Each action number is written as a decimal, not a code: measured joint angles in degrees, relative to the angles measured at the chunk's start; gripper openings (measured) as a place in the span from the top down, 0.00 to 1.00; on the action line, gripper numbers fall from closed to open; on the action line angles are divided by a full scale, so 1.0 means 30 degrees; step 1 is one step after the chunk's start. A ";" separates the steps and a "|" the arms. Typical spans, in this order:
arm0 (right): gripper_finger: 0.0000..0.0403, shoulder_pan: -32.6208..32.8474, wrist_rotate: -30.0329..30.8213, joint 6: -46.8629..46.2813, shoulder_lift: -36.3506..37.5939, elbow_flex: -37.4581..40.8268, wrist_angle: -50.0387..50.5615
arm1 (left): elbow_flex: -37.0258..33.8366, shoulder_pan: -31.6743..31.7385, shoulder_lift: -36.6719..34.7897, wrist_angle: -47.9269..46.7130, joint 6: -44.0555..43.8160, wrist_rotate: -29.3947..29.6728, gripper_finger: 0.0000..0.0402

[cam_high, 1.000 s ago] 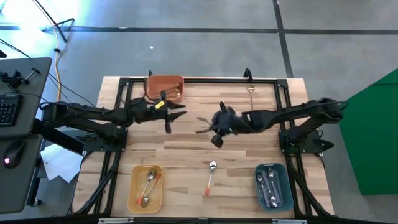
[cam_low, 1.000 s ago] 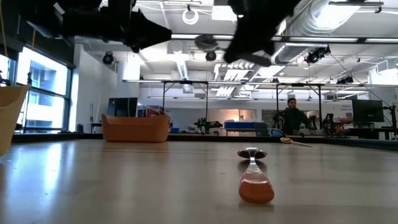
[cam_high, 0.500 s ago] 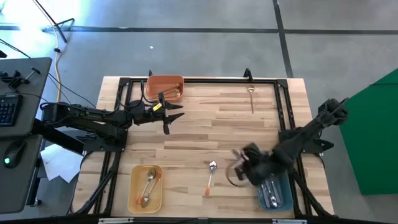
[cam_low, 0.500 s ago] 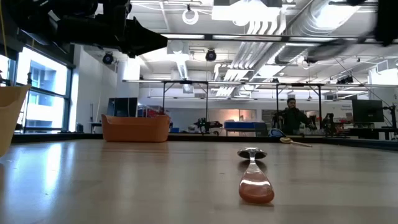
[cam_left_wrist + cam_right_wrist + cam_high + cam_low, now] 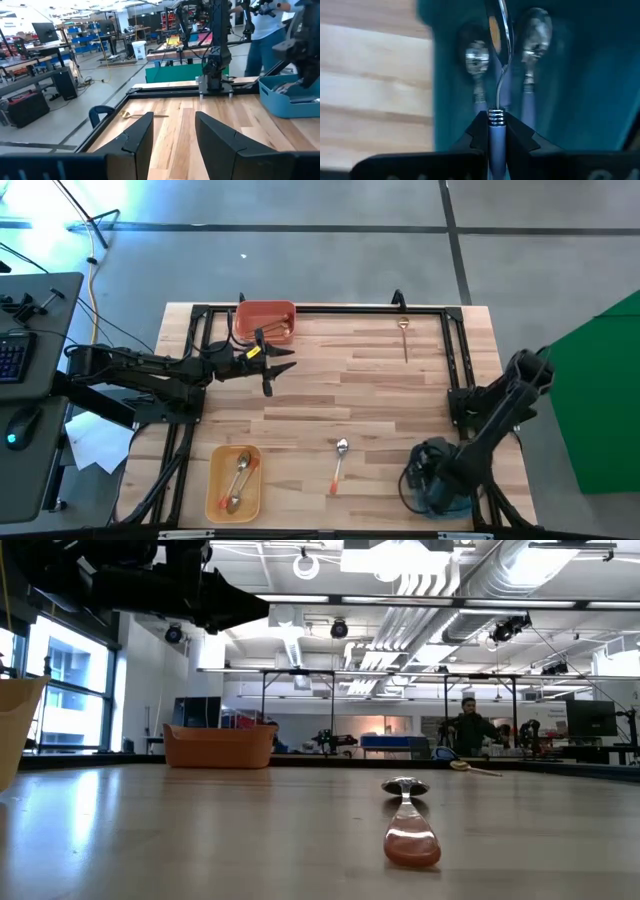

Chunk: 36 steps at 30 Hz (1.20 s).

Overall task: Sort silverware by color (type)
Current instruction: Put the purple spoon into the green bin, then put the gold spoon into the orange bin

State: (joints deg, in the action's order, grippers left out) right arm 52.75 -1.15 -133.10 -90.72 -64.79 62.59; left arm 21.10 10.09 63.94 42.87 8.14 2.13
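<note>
One purple-handled spoon (image 5: 498, 75) clamped in right tool (image 5: 497, 131), directly above teal bin (image 5: 442, 498), long axis along bin. Left tool (image 5: 172, 137) open, far-left.

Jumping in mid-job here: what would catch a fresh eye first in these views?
The right gripper, jaws shut on a purple-handled spoon, hangs over the teal bin at the table's near right corner, where more spoons lie. A lone orange-handled spoon lies mid-table near the front, and the left gripper waits, jaws open, beside the red bin.
</note>
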 joint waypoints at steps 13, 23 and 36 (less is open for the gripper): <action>0.95 -0.0086 -0.2177 -0.0085 -0.1247 0.0000 0.0771 | -0.0007 -0.0015 0.0000 -0.0510 -0.0340 -0.0131 0.67; 0.83 -0.0102 -0.1963 0.1144 -0.1625 0.0015 0.0754 | -0.0007 -0.0015 0.0000 -0.0532 -0.0095 -0.0634 0.67; 0.71 -0.0348 -0.4358 0.5012 -0.0955 -0.0107 0.0743 | -0.0007 -0.0015 0.0000 -0.0548 -0.0510 -0.1064 0.67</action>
State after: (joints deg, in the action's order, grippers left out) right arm 51.70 -14.23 -118.06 -93.58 -65.12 64.82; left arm 21.08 10.04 63.94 41.23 6.61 -1.06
